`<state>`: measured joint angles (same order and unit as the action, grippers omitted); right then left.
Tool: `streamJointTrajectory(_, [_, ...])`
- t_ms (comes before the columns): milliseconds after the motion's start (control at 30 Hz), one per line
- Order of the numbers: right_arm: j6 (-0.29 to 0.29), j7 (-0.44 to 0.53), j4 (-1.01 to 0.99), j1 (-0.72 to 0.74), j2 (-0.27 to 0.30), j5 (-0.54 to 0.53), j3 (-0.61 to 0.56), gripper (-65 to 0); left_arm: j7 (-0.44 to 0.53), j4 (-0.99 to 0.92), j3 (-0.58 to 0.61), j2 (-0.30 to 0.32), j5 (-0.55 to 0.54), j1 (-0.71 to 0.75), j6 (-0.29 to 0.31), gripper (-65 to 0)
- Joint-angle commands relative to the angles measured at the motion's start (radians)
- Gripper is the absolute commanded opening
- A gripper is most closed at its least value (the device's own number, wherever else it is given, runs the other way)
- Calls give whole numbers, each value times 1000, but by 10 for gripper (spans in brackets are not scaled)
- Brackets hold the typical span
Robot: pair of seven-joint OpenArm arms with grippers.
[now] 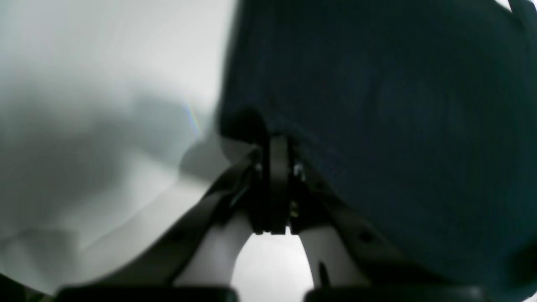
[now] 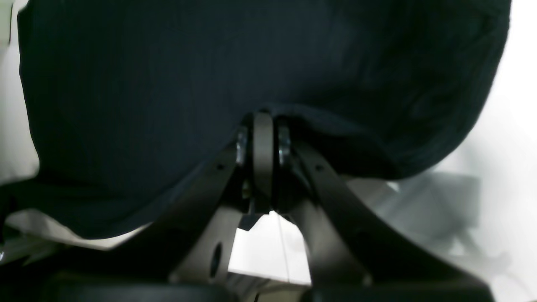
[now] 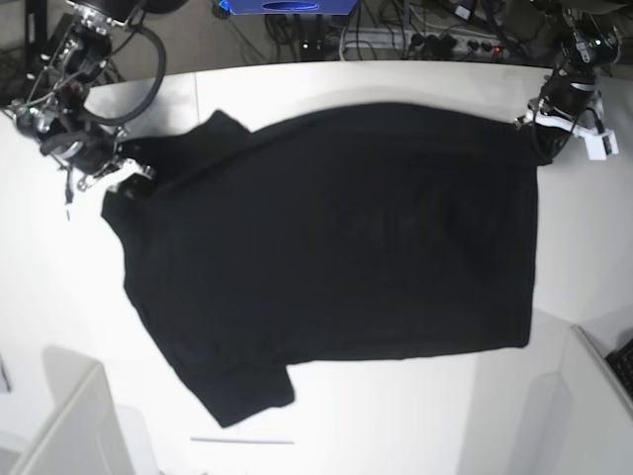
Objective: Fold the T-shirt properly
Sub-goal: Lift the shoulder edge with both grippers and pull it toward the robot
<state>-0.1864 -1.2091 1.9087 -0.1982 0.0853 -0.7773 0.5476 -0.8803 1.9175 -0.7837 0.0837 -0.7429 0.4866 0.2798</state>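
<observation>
At T-shirt (image 3: 336, 247) corners, both pincers clamped

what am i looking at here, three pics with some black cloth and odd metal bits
It is a two-armed robot folding clothes. The wide picture looks down from above on a white table with a black T-shirt partly lifted off it by both pincers, plain side up. The other two pictures come from cameras on the robot's wrists, looking along each pincer. The left pincer is shut on a corner of the shirt's straight edge, seen close up in its own camera. The right pincer is shut on the shirt's edge near a sleeve, seen close up too.
</observation>
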Motion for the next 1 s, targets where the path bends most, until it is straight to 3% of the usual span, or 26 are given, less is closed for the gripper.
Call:
streamJointTrajectory(0, [3, 13, 12, 18, 14, -17, -1, -650, 17, 13, -13, 9, -16, -7, 0, -650])
streamJointTrajectory(267, [3, 13, -110, 73, 24, -17, -2, -650, 17, 10, -13, 9, -10, -44, -3, -650])
streamJointTrajectory(467, [3, 15, -151, 124, 24, -17, -2, -650, 17, 9, -10, 11, -10, -61, -90, -650])
streamJointTrajectory(967, [5, -1, -305, 276, 28, -15, -27, -650, 16, 9, -9, 17, -8, -95, -95, -650])
